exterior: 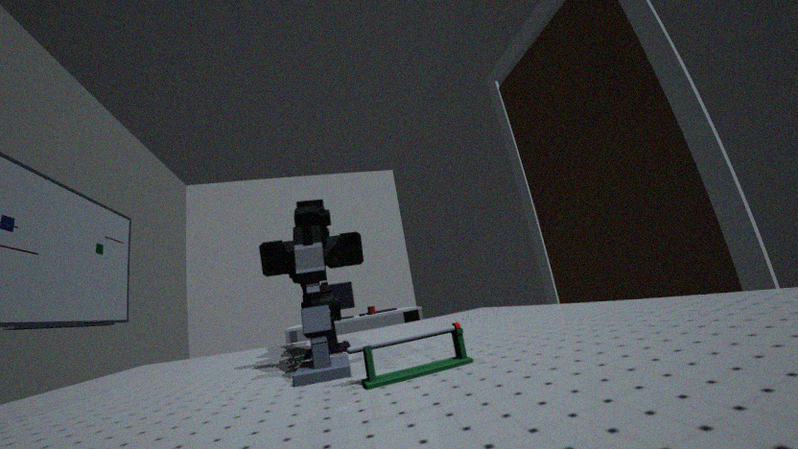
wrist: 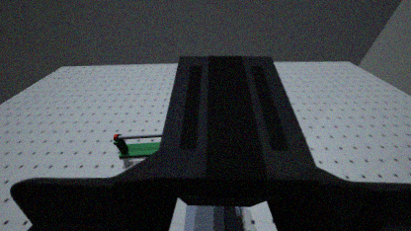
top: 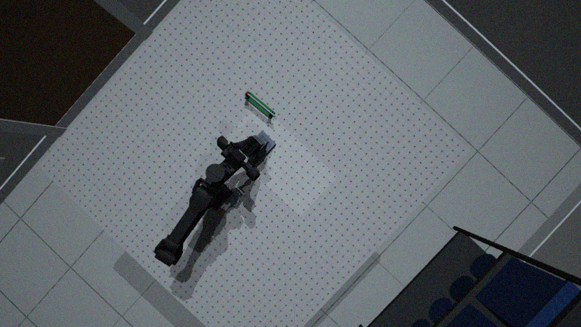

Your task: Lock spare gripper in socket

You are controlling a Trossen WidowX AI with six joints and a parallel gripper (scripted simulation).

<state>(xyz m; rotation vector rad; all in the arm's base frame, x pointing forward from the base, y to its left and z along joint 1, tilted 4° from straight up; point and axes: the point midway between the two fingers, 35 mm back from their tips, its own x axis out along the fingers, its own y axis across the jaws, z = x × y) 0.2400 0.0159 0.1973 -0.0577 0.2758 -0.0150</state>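
Observation:
The grey mount [exterior: 321,374] stands upright, its socket block [exterior: 316,319] on a short post. It also shows under the gripper in the top view [top: 267,139]. My gripper [exterior: 308,257] [top: 260,147] is shut on the spare gripper, whose pale grey block faces the exterior view. Its short spigot [exterior: 312,288] points down just above the socket block. Whether it enters the socket is hidden. The lock pin [exterior: 401,339] [wrist: 143,136], with a red head, lies across the green rack [exterior: 418,372] [top: 258,107] [wrist: 140,150], out of the socket. My fingertips are hidden in the wrist view.
The green rack stands close beside the mount, and the pin's plain end reaches past the rack's near upright towards it. The arm stretches over the dotted table top [top: 345,121] [exterior: 557,385] from the lower left in the top view. Dark shelving [top: 454,276] stands beyond the table.

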